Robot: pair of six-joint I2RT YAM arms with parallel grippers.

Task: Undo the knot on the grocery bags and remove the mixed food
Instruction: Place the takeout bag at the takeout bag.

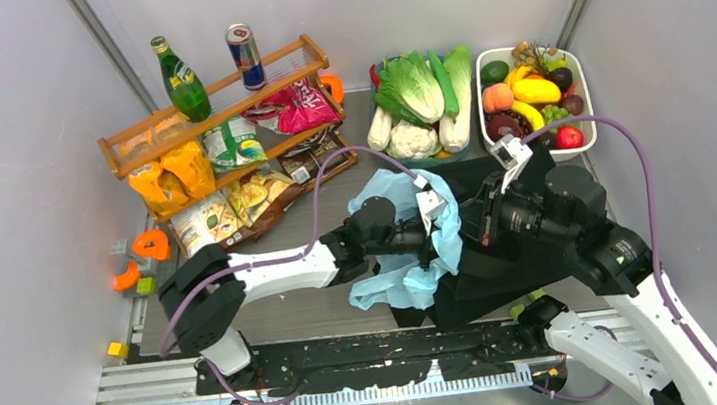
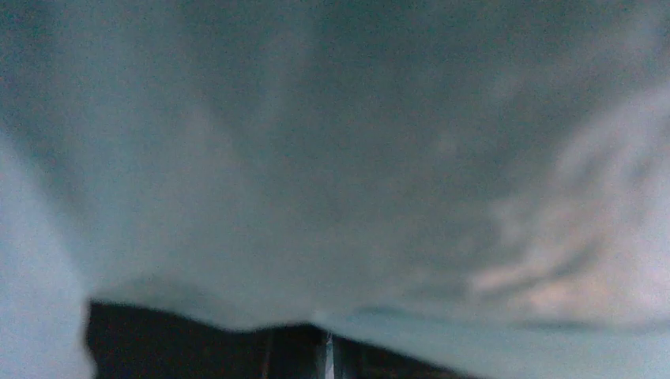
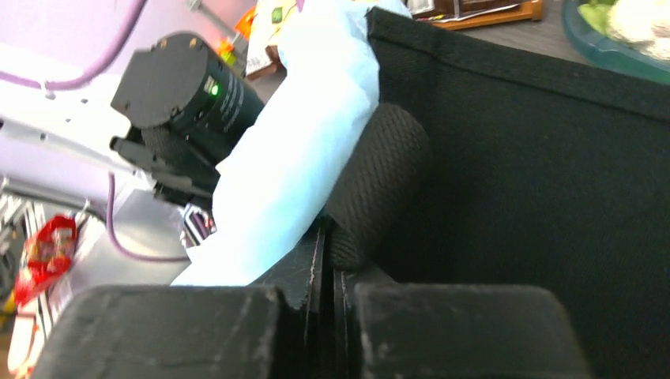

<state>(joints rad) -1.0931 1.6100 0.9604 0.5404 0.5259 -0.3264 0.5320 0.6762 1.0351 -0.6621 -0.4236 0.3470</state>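
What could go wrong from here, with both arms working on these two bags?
1. The right gripper is shut right where the light-blue plastic bag meets the rolled strap of the black tote. A pull may drag both bags together, or tighten a knot rather than loosen it.
2. Blue plastic fills the left wrist view, so the left gripper is working blind. A hard tug could tear the thin film.

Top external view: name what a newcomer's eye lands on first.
The crumpled light-blue bag in the middle, lying against the black tote, with the left gripper buried in it. The right gripper is shut on a rolled black strap. Behind, a bright fruit dish sits rear right.
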